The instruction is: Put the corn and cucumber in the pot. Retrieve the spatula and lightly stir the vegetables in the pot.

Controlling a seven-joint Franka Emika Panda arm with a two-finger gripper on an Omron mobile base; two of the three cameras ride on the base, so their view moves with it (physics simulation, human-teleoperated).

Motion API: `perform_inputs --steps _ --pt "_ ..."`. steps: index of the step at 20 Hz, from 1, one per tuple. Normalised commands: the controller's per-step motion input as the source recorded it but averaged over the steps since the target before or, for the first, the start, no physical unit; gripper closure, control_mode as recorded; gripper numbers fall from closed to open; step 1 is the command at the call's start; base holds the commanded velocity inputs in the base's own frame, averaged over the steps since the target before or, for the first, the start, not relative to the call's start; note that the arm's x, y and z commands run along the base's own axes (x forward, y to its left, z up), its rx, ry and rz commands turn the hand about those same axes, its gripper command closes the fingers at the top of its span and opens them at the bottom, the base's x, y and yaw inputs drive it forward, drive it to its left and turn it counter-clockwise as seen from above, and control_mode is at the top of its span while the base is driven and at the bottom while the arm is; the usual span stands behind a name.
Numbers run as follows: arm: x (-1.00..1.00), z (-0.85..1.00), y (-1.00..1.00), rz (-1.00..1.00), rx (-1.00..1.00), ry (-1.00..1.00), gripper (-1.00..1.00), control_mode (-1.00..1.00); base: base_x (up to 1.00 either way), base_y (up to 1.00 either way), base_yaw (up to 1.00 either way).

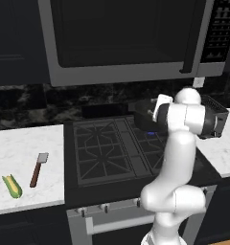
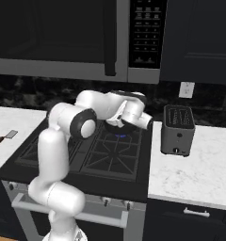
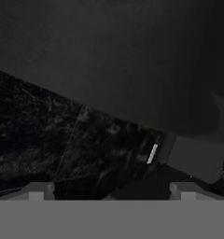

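Note:
The corn [image 1: 11, 186], yellow in green husk, lies on the white counter left of the stove. Just to its right lies the spatula [image 1: 39, 168], whose grey blade also shows at the left edge of the right base view [image 2: 10, 134]. The dark pot [image 1: 139, 113] stands on the back right burner, largely covered by my arm [image 2: 118, 128]. My gripper [image 3: 111, 191] hangs over the pot, open, fingertips [image 3: 39, 190] wide apart with nothing between them. The cucumber is hidden.
A boxy grey toaster [image 2: 177, 130] stands on the right counter beside the stove [image 1: 105, 150]. A microwave [image 1: 121, 38] hangs low over the cooktop, just above my hand. Behind the burners runs a dark marbled backsplash [image 3: 62, 135].

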Motion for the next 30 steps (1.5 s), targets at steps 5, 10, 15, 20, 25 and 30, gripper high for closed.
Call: perform_inputs --steps 5,10,15,20,25,30 --pt "-1.00 0.30 0.59 0.00 -0.09 -0.09 -1.00 -1.00 0.00 0.00 0.00" --pt "-1.00 0.22 0.99 0.06 -0.26 0.00 -1.00 -1.00 0.00 0.00 0.00" --pt "-1.00 0.03 1.00 0.24 -0.45 0.00 -1.00 -1.00 0.00 0.00 0.00" --pt "-1.00 0.00 1.00 0.27 -0.49 -0.01 -1.00 -1.00 0.00 0.00 0.00" --pt "-1.00 0.00 1.00 0.31 -0.45 -0.08 -1.00 -1.00 0.00 0.00 0.00" --pt "-0.88 0.00 1.00 0.36 -0.38 -0.11 -1.00 -1.00 0.00 0.00 0.00"
